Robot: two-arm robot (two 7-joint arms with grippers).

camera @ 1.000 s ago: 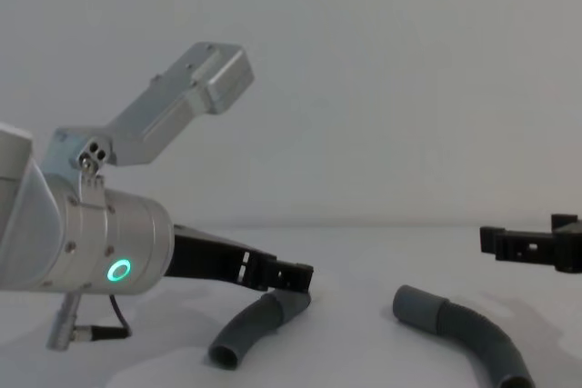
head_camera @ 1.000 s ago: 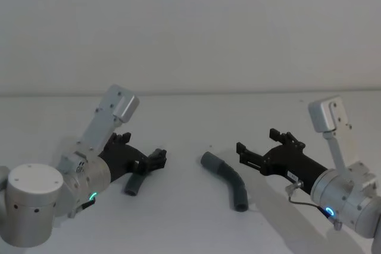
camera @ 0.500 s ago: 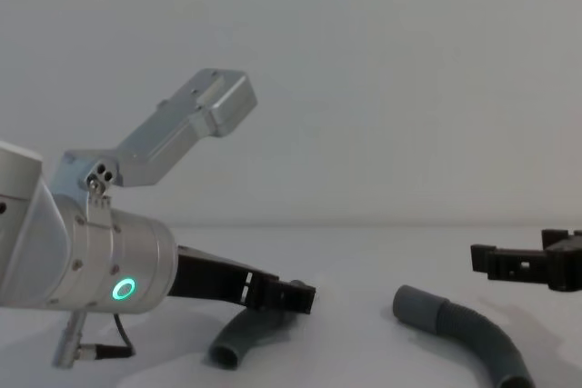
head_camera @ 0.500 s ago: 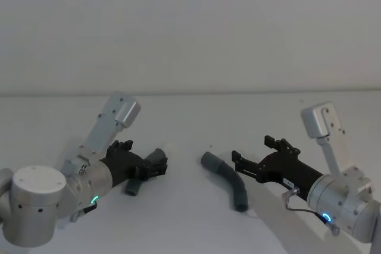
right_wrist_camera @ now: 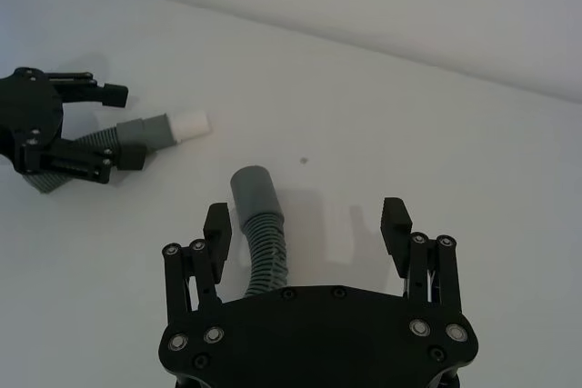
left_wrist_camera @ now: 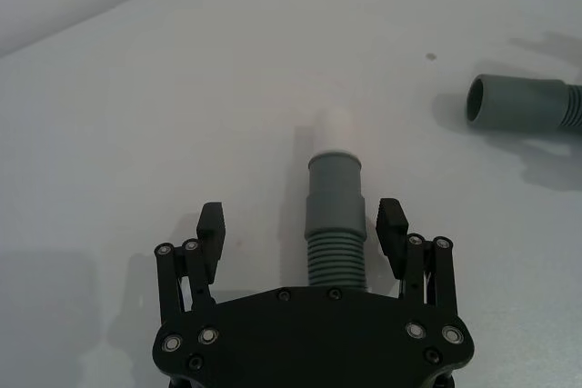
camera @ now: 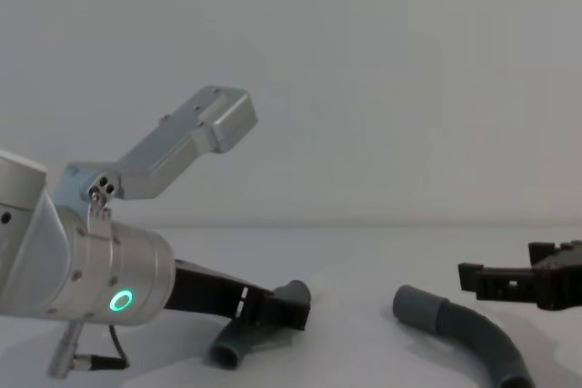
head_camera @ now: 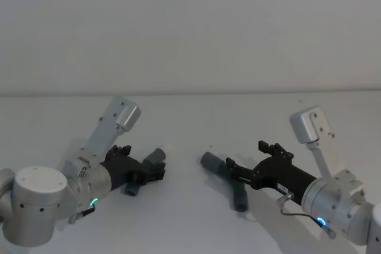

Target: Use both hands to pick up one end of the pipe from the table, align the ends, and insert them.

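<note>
Head view: at lower left the left gripper (head_camera: 153,171) straddles the short pipe piece (head_camera: 156,157). At lower right the right gripper (head_camera: 231,171) overlaps the long piece (head_camera: 211,162) on the white table (head_camera: 190,123).

Wrist views: both grippers are spread wide — fingers clear of the hoses.

Chest view: the pieces lie well apart.

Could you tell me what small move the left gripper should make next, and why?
Probably close the left gripper on the short piece: its open fingers straddle the ribbed section just behind the cuff. The right gripper, also open, hangs over the long piece, off-centre between its fingers.
</note>
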